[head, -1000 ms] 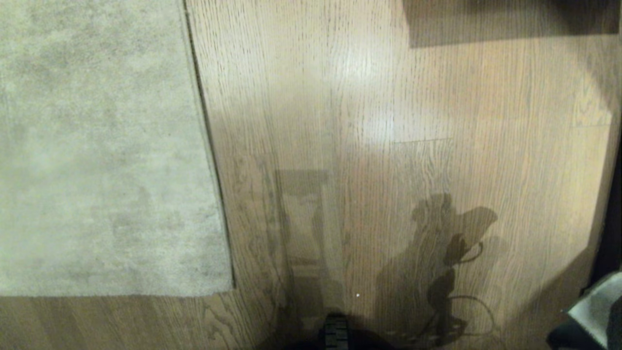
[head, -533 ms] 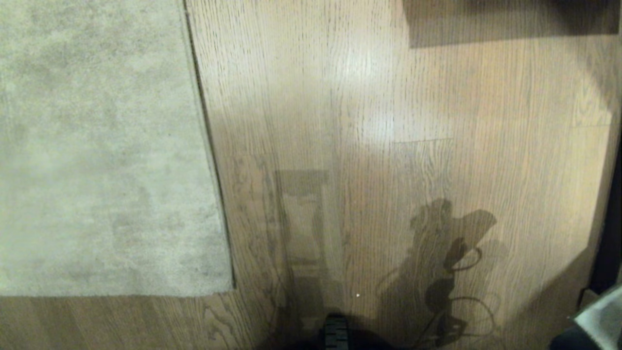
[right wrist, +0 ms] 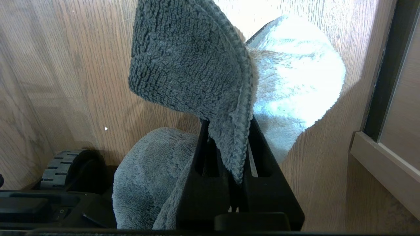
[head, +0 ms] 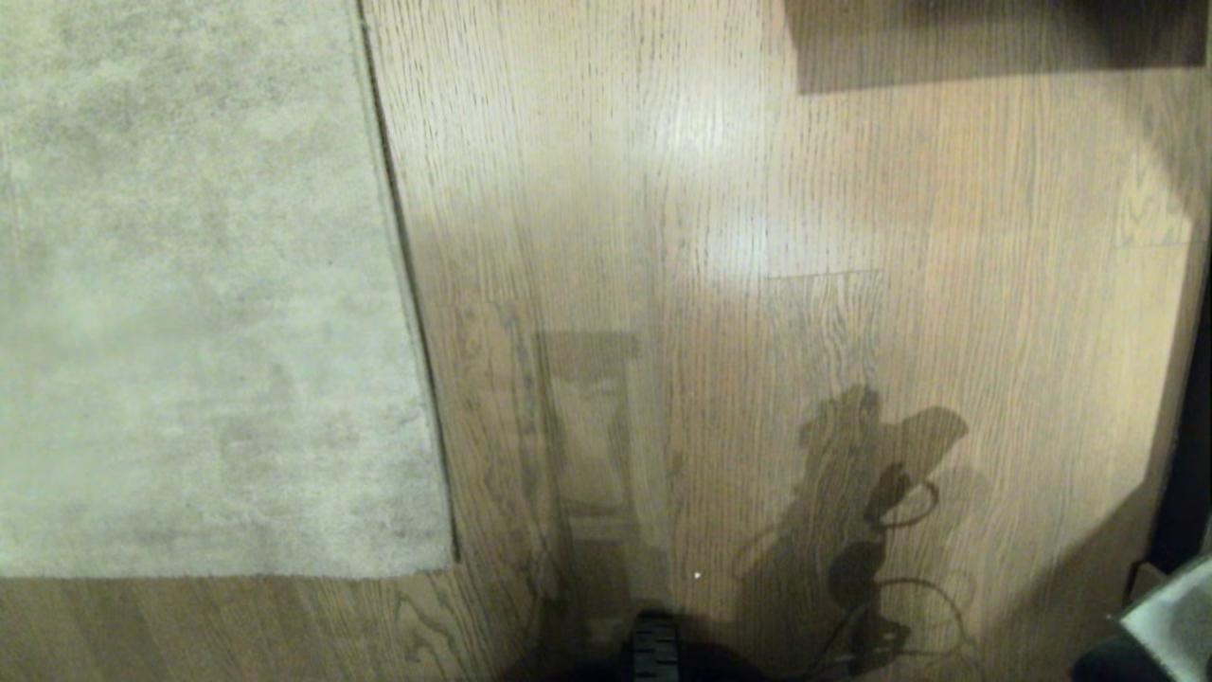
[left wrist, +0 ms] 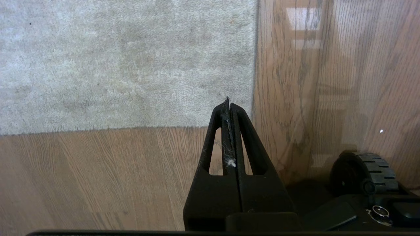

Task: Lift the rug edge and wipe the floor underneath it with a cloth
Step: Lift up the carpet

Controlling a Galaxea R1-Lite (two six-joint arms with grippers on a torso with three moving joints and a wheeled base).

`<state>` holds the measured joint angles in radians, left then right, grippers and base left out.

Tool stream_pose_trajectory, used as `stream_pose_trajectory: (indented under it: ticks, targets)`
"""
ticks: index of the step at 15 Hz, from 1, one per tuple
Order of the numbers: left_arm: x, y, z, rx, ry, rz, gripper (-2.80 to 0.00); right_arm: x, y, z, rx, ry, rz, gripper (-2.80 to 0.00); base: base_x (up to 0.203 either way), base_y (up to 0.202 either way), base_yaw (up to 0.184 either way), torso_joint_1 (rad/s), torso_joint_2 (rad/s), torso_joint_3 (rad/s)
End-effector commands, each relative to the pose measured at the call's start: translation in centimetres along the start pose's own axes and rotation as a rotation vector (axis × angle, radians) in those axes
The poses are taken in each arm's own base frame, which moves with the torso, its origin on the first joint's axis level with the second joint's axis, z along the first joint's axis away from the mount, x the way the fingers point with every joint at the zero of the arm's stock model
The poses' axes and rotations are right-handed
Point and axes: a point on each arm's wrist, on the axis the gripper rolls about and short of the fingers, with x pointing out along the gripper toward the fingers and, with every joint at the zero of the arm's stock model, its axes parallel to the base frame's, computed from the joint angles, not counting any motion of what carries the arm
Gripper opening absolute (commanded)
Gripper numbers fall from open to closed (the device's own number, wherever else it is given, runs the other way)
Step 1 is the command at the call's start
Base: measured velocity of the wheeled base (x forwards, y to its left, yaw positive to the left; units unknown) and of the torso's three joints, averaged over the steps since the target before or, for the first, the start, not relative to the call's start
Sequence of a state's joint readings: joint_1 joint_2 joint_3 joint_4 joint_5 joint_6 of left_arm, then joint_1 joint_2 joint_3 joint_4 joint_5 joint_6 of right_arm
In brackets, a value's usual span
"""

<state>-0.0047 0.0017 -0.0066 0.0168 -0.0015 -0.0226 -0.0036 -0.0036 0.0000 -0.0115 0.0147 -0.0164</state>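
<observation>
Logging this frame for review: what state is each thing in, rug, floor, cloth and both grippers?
Rug: flat on the floor, corner not lifted.
Floor: bare, glossy.
Cloth: clamped in the right gripper, folded, hanging off the floor.
Right gripper: shut on the cloth.
Left gripper: shut, empty, above the rug corner.

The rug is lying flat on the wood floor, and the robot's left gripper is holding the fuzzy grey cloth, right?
Not quite. The rug does lie flat on the floor, but the right gripper holds the cloth, as the right wrist view shows. The left gripper is shut on nothing, in the left wrist view.
</observation>
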Motion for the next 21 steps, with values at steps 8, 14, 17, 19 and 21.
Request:
stream_pose_trajectory:
  ticks: [8, 14, 17, 19, 21]
  targets:
    - [0.00, 0.00, -0.01, 0.000, 0.000, 0.000, -2.80, 0.03, 0.00, 0.02, 0.000, 0.003, 0.001, -2.80, 0.000, 0.000, 0.000, 0.000, 0.00, 0.000]
    - [0.00, 0.00, -0.01, 0.000, 0.000, 0.000, -2.80, 0.03, 0.00, 0.02, 0.000, 0.003, 0.001, -2.80, 0.000, 0.000, 0.000, 0.000, 0.00, 0.000]
    - [0.00, 0.00, -0.01, 0.000, 0.000, 0.000, -2.80, 0.03, 0.00, 0.02, 0.000, 0.003, 0.000, -2.80, 0.000, 0.000, 0.000, 0.000, 0.00, 0.000]
    - [0.00, 0.00, -0.01, 0.000, 0.000, 0.000, -2.80, 0.03, 0.00, 0.02, 0.000, 0.003, 0.001, -2.80, 0.000, 0.000, 0.000, 0.000, 0.00, 0.000]
    - [-0.01, 0.00, 0.01, 0.000, 0.000, 0.002, -2.80, 0.03, 0.00, 0.02, 0.000, 0.003, 0.000, -2.80, 0.000, 0.000, 0.000, 0.000, 0.00, 0.000]
